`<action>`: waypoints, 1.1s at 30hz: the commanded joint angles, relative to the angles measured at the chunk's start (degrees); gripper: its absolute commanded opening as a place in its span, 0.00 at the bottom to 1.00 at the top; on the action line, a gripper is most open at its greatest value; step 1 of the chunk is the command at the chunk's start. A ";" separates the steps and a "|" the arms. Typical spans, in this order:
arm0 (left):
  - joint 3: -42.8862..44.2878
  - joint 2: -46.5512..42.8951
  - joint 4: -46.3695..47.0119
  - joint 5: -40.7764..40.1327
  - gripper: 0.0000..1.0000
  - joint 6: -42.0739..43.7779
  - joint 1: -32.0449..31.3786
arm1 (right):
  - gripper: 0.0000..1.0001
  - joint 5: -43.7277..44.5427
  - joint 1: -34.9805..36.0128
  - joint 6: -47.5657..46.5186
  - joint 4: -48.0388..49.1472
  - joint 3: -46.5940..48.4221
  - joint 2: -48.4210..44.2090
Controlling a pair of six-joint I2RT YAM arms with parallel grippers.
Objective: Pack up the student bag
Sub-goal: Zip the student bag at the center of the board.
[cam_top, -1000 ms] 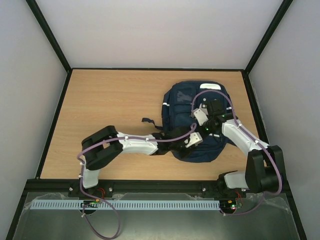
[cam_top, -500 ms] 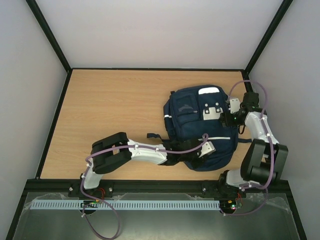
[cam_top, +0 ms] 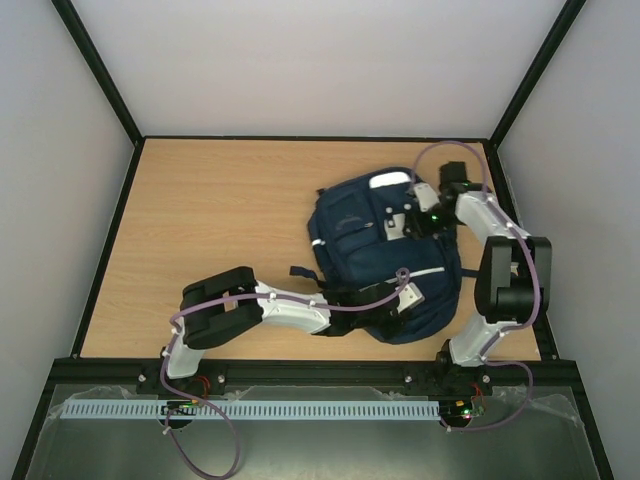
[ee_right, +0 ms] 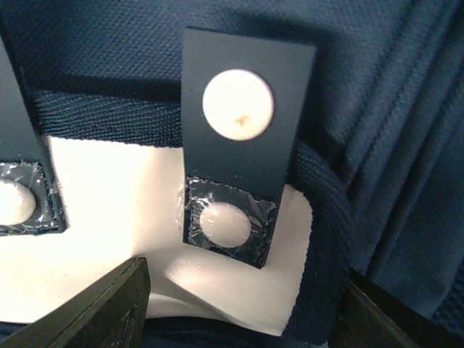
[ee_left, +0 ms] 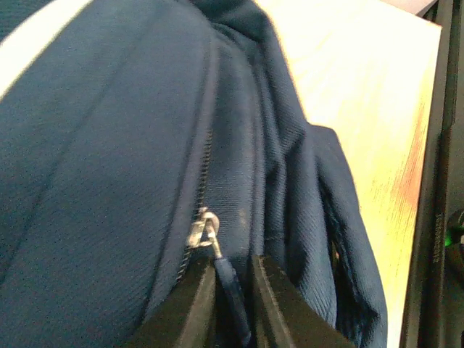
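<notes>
Left gripper [ee_left: 233, 272] is closed on the zipper pull [ee_left: 232, 293], a small blue fabric tab that sits between the two dark fingers [ee_left: 190, 312] and touches both of them. Just above the tab hangs the silver slider [ee_left: 203, 230], and from it the zip line [ee_left: 205, 145] runs upward across the navy cloth. To the right of this cloth the light wood of the tabletop [cam_top: 220, 220] shows. Right gripper [ee_right: 243, 290] has its jaws wide apart, one finger at each lower corner of its wrist view, and it holds nothing. Between these fingers lies the lower edge of the white patch [ee_right: 116, 196]. I cannot tell if the fingers touch the fabric. On the patch lies a dark strap tab [ee_right: 243, 94] with one white snap button on its upper part and a second one below it under clear plastic. A similar snap is cut off by the left border of that view. Both grippers work on the student bag [cam_top: 350, 235], which lies flat on the right half of the tabletop, close to the right edge and reaching almost to the near edge. In the top view the left arm comes in low along the near side of the bag and ends at its near right part. The right arm bends over from the right edge to the far part of the bag. A black strap [cam_top: 300, 272] sticks out from the left side of the bag onto the wood.
</notes>
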 commanded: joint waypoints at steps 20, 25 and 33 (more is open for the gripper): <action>-15.44 -24.29 -12.50 -14.03 0.56 5.52 -5.27 | 0.63 -2.63 12.71 -2.49 -11.24 -0.63 -21.38; -15.42 -22.68 -15.91 -17.46 0.57 6.35 -4.12 | 0.48 -2.68 12.47 -14.44 -18.40 -9.91 -30.14; -12.97 -16.91 -9.53 -18.33 0.62 7.66 -2.74 | 0.41 1.66 12.47 -20.99 -17.21 -20.00 -38.08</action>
